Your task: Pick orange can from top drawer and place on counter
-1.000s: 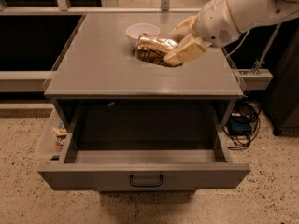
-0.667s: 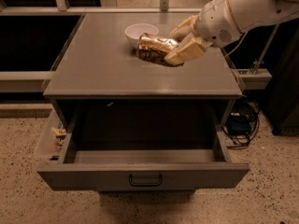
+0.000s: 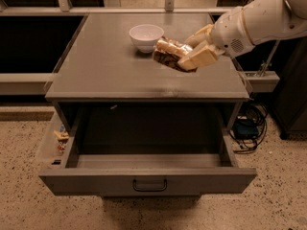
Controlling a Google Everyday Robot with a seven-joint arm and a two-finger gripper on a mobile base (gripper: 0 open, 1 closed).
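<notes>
Gripper (image 3: 188, 53) at the end of the white arm (image 3: 254, 20), reaching in from the right of the white bowl (image 3: 146, 36). Its fingers (image 3: 200, 57) are closed around the orange can (image 3: 165, 51) — held tilted on its side, just right of the bowl and slightly nearer the camera, over the bench (image 3: 105, 66). Whether the can touches the bench cannot be told. Top drawer (image 3: 148, 180) — pulled open, below and in front of the bowl.
</notes>
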